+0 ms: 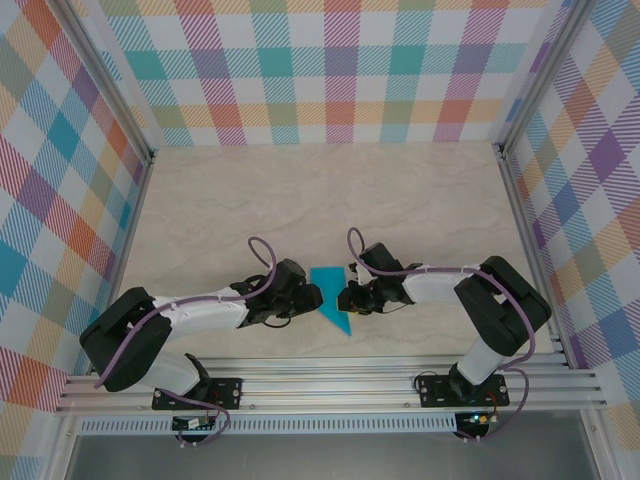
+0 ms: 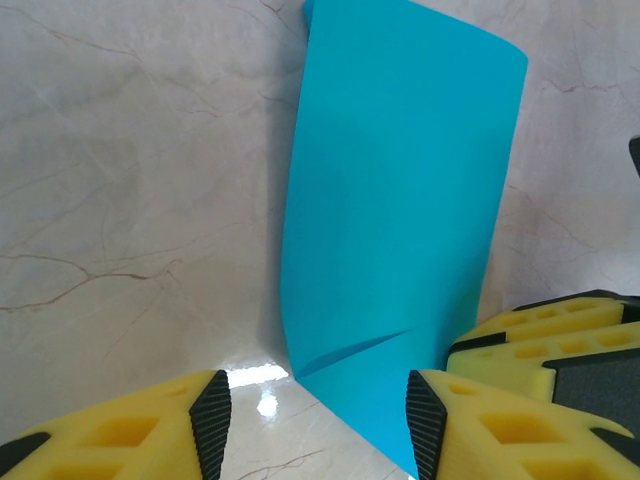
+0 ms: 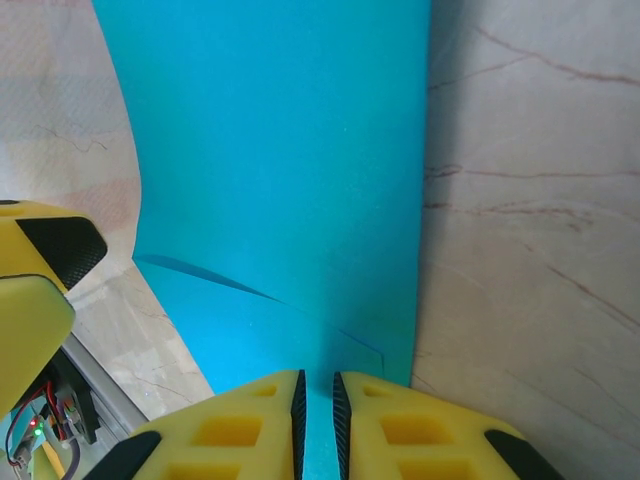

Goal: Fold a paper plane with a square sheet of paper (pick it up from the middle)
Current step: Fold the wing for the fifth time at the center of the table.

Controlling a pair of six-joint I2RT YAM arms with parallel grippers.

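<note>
1. Marble-look table point(image 1: 300, 200) carries the sheet of paper point(image 1: 330, 298), its long axis running near to far, point end toward the bases.
2. Left gripper point(image 2: 318, 405) is at the sheet's left edge, half open and gripping nothing.
3. Right gripper point(image 3: 317, 395) is at the sheet's right edge, nearly shut and gripping nothing.

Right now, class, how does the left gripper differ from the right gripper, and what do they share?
The left gripper stands half open; the right gripper is nearly shut. The left clamps nothing, nor does the right pinch the teal paper. The left reaches in from the paper's left, the right from its right. Both have yellow fingers with black pads.
</note>
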